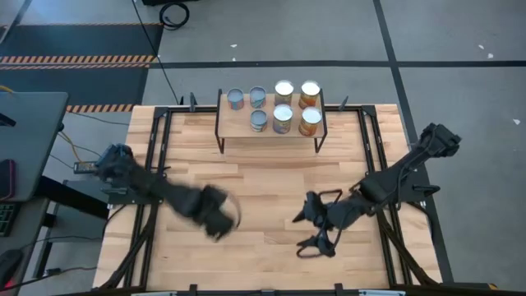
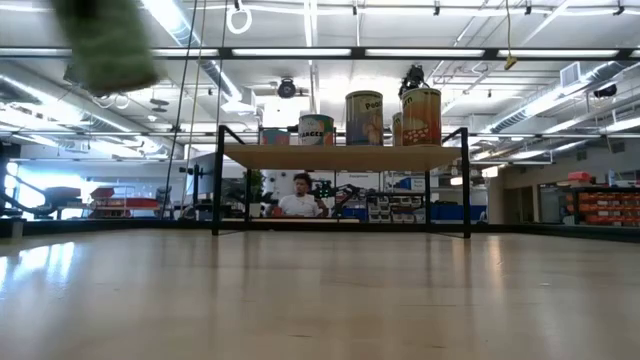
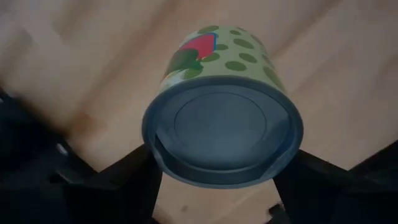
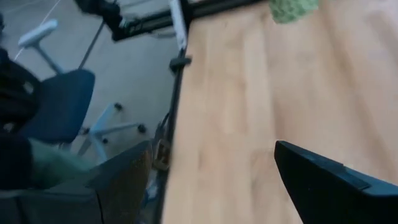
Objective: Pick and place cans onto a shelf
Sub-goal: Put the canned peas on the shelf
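Several cans [image 1: 282, 119] with silver tops stand on the light-wood shelf [image 1: 238, 130] at the table's far middle; the low view also shows them [image 2: 364, 118]. My left gripper [image 1: 218, 218] is over the table's near left part, shut on a can with a green-dotted label [image 3: 224, 124]. That can shows blurred and high above the table in the low view [image 2: 105, 45]. My right gripper [image 1: 316, 226] is open and empty over the table's near right part; its fingers show in the right wrist view [image 4: 211, 168]. My left gripper pinches the green-dotted can between its two fingers [image 3: 124, 174], one on each side of the can's round wall [image 3: 152, 146], close to its grey end. That grey end [image 3: 224, 127] faces the wrist camera. The can is lifted clear of the table.
The shelf stands on thin black legs [image 1: 220, 144]. Black rails [image 1: 156, 148] run along the table's left and right sides. Bare wood lies between the shelf and both grippers. A person [image 2: 297, 200] sits in the room behind the table.
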Tool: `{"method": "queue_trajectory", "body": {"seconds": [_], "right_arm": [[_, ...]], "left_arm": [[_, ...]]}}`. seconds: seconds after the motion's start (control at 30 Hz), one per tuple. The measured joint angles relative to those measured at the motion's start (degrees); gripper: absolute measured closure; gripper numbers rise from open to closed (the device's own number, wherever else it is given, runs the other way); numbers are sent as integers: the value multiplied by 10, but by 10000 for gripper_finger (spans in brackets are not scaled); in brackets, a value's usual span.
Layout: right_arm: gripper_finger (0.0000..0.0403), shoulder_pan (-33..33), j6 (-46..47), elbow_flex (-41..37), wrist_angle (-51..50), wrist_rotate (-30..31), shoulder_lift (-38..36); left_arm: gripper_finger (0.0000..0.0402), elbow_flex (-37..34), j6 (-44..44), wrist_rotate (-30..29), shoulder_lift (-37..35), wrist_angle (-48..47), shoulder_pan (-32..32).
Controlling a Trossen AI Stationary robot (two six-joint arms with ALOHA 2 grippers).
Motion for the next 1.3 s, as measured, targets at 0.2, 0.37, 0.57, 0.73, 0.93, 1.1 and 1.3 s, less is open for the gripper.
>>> {"method": "queue_trajectory", "body": {"seconds": [0.2,0.37,0.57,0.73,0.93,1.1,1.3], "right_arm": [[56,-66,-61,0,-3,25,-36],[56,-129,-103,0,-10,58,-41],[56,-194,-115,0,-16,87,-37],[56,-239,-122,0,-15,86,-37],[56,-285,-157,0,-12,66,-37],[56,-295,-230,0,-1,22,-38],[56,-292,-326,5,5,-27,-73]], "left_arm": [[131,138,185,-8,-2,-70,205],[131,201,305,1,-1,-70,374],[131,202,358,-11,6,-67,508],[131,202,371,-1,15,-37,545],[129,202,351,15,49,-2,559],[129,202,320,6,75,-3,562],[127,202,262,8,91,-6,561]]}}
